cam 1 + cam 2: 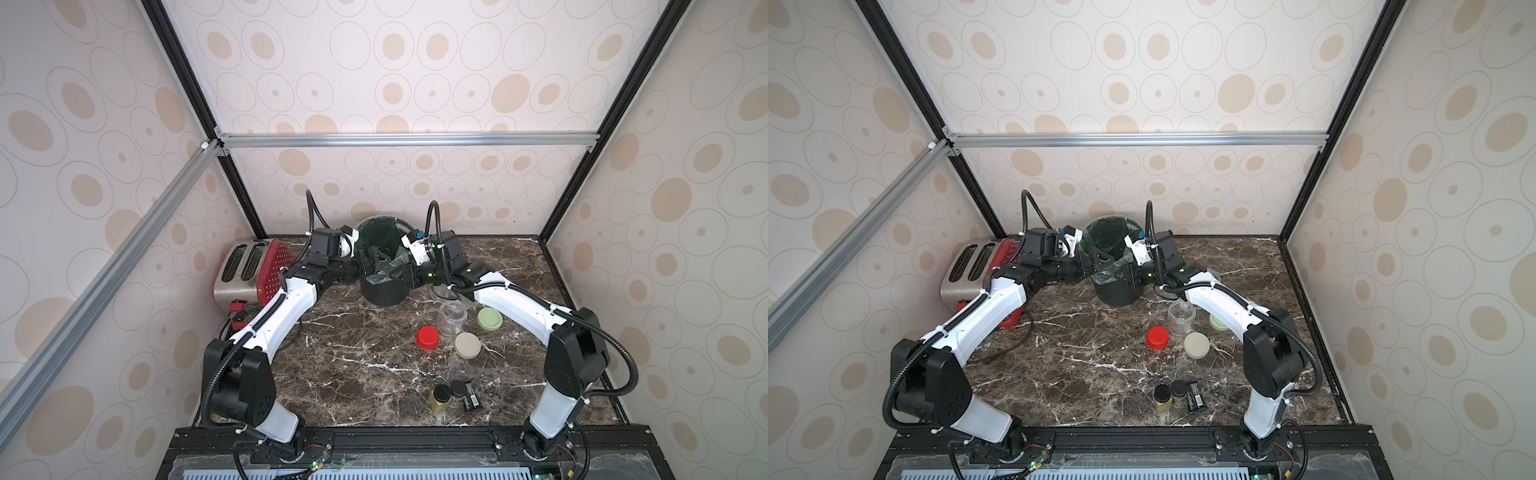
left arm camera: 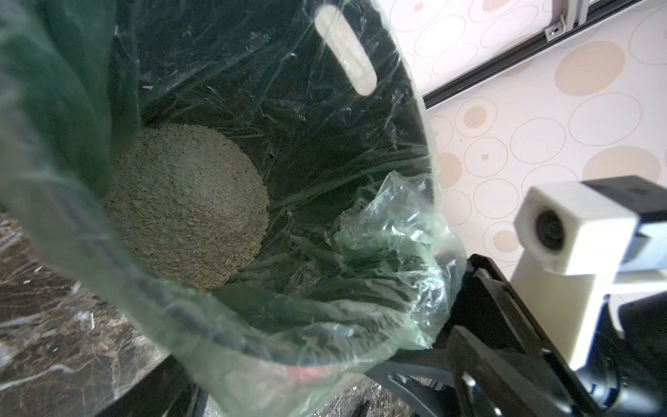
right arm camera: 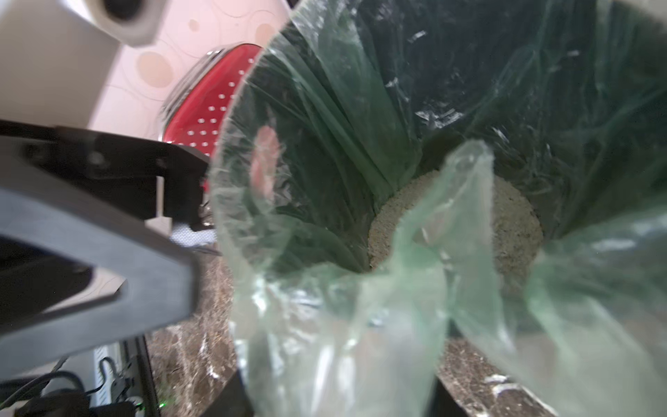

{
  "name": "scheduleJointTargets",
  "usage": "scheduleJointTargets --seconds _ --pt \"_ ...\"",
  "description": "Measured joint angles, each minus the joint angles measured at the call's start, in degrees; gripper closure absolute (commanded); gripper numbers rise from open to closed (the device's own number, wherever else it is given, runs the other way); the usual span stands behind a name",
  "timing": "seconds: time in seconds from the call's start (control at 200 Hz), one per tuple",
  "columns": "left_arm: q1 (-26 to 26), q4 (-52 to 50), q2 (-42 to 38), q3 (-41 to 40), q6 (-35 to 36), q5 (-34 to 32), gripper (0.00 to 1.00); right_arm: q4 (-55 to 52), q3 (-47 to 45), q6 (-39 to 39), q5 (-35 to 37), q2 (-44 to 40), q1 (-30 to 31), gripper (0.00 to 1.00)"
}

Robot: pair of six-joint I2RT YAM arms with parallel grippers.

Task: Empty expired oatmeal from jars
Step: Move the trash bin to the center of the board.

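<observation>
In both top views my arms meet at a round black bin (image 1: 382,295) at the back of the dark marbled table (image 1: 353,374). My left claw (image 1: 376,266) stands wide open at its rim, holding nothing. My right claw (image 1: 397,270) is half open at the rim opposite. A clear, empty jar (image 1: 451,318) stands upright near the bin, beside a red lid (image 1: 428,337), a beige lid (image 1: 467,345) and a green lid (image 1: 489,319). A red-and-steel toaster (image 1: 249,266) sits by my left arm.

From the left wrist, a crinkly green plastic bag (image 2: 379,252) lines the bin. The oatmeal (image 2: 187,202), pale and flaky, lies heaped at its bottom.

From the right wrist, a bunched fold of bag rises before the heap; whether my right claw pinches it I cannot tell.
</observation>
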Motion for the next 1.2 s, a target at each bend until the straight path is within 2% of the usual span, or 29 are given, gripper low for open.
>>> scheduleJointTargets --seconds 0.23,0.3,0.401,0.506,0.641,0.756,0.871,0.976,1.077,1.202 --pt "0.22 -1.09 0.52 0.72 2.36 -2.69 0.01 0.20 0.57 -2.62 -0.52 0.04 -0.92 0.45" --pt "0.26 -2.62 -1.03 0.22 4.11 -4.96 0.01 0.31 -1.25 -3.72 -0.20 -3.23 -0.87 0.42" --pt "0.28 -5.11 -6.03 -2.40 6.99 -9.46 0.01 0.22 -6.82 -6.25 2.40 -12.33 -0.90 0.40" --pt "0.26 -5.95 -14.08 -7.69 10.19 -17.09 0.01 1.01 -13.84 -8.50 6.25 -23.12 -2.05 0.41" --pt "0.28 -4.00 -23.80 -17.35 14.23 -29.31 0.01 5.31 -25.79 -9.33 11.21 -34.62 -7.28 0.40" --pt "0.28 -3.02 -27.12 -23.45 18.14 -40.35 0.01 8.20 -36.24 -8.98 16.81 -41.20 -11.93 0.40" --pt "0.31 -1.57 -26.10 -26.03 21.84 -49.79 0.01 13.18 -45.53 -8.37 22.93 -46.05 -14.62 0.40" --pt "0.57 3.65 -22.27 -28.06 23.69 -57.00 0.01 21.49 -52.65 -9.38 27.17 -48.17 -15.74 0.38" --pt "0.74 8.41 -17.31 -30.23 24.74 -60.72 0.01 28.70 -57.11 -11.08 30.73 -48.06 -16.02 0.37" --pt "0.81 13.81 -10.49 -30.82 27.43 -63.43 0.01 35.21 -58.31 -12.15 34.49 -46.51 -17.16 0.36"
